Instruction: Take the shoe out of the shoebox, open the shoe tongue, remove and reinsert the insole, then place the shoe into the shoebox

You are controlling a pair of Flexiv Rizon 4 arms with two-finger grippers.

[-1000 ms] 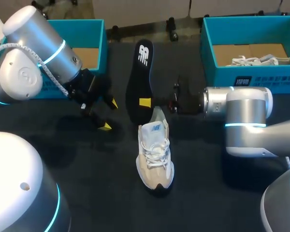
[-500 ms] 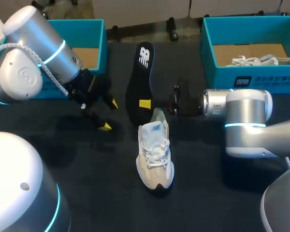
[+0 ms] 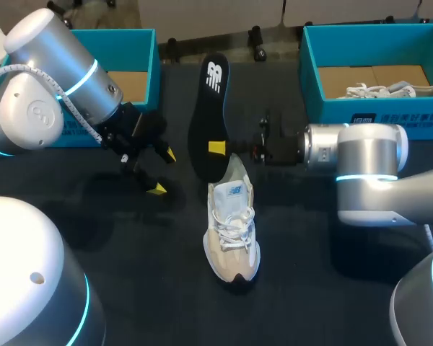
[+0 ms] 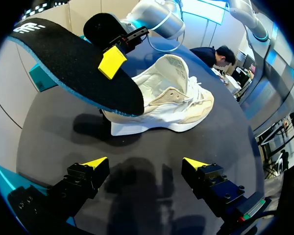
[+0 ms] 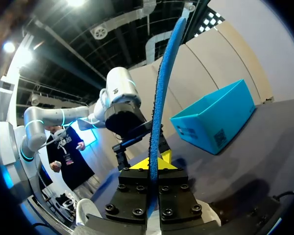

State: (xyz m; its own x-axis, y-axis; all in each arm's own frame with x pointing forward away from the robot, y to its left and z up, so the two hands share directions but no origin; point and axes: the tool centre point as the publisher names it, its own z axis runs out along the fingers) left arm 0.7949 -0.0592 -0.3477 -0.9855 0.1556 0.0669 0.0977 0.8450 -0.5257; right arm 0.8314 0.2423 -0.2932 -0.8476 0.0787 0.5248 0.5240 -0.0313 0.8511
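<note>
Shoe (image 3: 232, 231) is out on the dark table (image 3: 166, 288), roughly dead centre. It's a cream and beige sneaker with white laces and a white sole, standing upright, toe at 6 o'clock and heel at 12. Can see partly down inside it from the left wrist view.

At about 10 o'clock from the shoe, the left gripper (image 3: 161, 171) hangs over bare table with its yellow tips spread wide and nothing between them. The left wrist view shows the same: left gripper (image 4: 146, 162) wide, shoe (image 4: 161, 105) lying ahead of it.

Right gripper (image 3: 218, 148) comes in from 3 o'clock and pinches the insole (image 3: 208, 115) near its toe end, just past the shoe's heel. Only one yellow tip shows from above; the other is behind the insole. The insole is black with a white logo and a blue edge, held off the table and running toward 12. In the right wrist view it's edge-on, clamped between the fingers of the right gripper (image 5: 153, 164).

Farthest back: a teal shoebox (image 3: 141, 50) at 11 o'clock, mostly hidden by the left arm, and another shoebox (image 3: 361, 115) at 1 o'clock holding a second shoe (image 3: 390, 90), partly cut off by the right edge of the picture.
</note>
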